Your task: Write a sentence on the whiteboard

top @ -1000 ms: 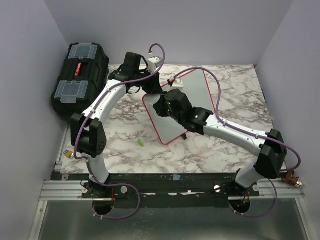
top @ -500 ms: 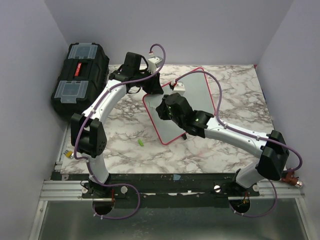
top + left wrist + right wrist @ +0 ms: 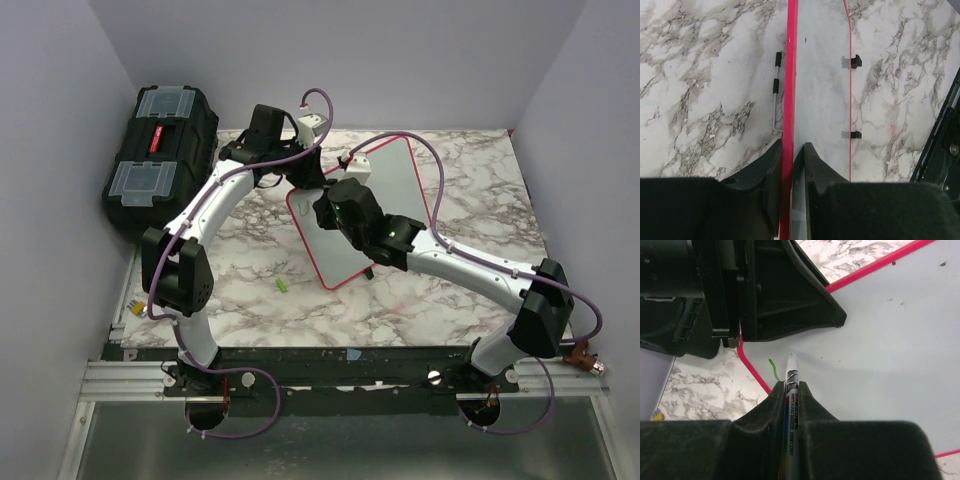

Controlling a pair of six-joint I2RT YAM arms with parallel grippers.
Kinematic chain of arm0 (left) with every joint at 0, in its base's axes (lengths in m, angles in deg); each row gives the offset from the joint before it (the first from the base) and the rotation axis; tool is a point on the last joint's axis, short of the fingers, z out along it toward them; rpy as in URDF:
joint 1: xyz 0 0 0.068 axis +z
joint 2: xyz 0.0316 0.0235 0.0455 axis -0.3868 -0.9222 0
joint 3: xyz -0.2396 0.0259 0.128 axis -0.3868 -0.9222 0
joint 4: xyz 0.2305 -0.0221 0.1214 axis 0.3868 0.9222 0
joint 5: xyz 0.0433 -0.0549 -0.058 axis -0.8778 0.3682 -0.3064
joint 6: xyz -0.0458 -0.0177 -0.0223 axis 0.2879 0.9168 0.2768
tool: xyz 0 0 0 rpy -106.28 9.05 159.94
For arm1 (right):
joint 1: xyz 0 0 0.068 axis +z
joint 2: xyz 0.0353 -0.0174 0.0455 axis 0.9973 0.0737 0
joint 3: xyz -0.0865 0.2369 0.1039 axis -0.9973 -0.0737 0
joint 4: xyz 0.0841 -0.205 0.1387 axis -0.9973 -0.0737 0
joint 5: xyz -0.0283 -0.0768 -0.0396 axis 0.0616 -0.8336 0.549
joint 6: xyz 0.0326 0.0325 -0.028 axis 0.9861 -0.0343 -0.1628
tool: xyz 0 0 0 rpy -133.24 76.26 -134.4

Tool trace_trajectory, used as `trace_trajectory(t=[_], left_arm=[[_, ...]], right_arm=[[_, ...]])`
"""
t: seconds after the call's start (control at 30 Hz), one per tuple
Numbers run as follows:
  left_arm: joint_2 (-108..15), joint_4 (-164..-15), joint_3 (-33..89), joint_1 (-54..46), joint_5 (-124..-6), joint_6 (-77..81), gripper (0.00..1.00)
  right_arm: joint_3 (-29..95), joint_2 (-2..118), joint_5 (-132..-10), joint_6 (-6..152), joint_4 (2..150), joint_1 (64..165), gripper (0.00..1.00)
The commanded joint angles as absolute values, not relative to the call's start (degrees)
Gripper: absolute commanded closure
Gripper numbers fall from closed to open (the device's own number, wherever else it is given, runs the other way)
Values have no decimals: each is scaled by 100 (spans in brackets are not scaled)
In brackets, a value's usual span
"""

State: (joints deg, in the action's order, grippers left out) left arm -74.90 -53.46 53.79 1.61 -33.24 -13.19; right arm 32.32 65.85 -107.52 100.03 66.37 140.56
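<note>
While the whiteboard (image 3: 398,185) sits on the marble table (image 3: 470,170), both arms reach in to it from the near edge. The left gripper (image 3: 790,150) is at the whiteboard's far left corner, and its two black fingers are pinched on the red-pink frame, one on each side of the rim. The right gripper (image 3: 789,387) hangs over the whiteboard's left part, just beside the left one, and is clamped on a marker (image 3: 791,374). The marker's pale tip meets the white surface close to the left frame.

Print running along the marker's barrel reads "WHITE BOARD MARKER"; the smaller line beside it is too fine to make out. Just left of the tip, inside the frame, a short curved green stroke (image 3: 774,369) is the only writing seen on the whiteboard, apart from a few dark specks.

Beside the whiteboard's left edge, the left wrist view shows a thin wire piece (image 3: 775,95) with two black sleeves. Two small black clips (image 3: 855,61) stick out from the whiteboard's right edge.

Well to the left of the whiteboard stands a black toolbox (image 3: 160,150) with clear lid compartments and a red label whose lettering cannot be read. A small green object (image 3: 282,286) lies on the marble just off the whiteboard's near left corner.
</note>
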Motion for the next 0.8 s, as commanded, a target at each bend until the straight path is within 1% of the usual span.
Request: trace_trajectory(t=[0.0,0.5,0.77], left_arm=[[-7164,-5378,5513,81,-3478,-1598,100],[-7150,-5400,5487,81,-3458,-1638,100],[-7141,-5395,5506,80,-3449,-1647,100]], right_arm=[[3472,6837,-11069,9847,6710,14044,99],[3325,6919,-10918,9847,6647,14045,99],[3002,6840,-10898,9836,6594,14045,99]])
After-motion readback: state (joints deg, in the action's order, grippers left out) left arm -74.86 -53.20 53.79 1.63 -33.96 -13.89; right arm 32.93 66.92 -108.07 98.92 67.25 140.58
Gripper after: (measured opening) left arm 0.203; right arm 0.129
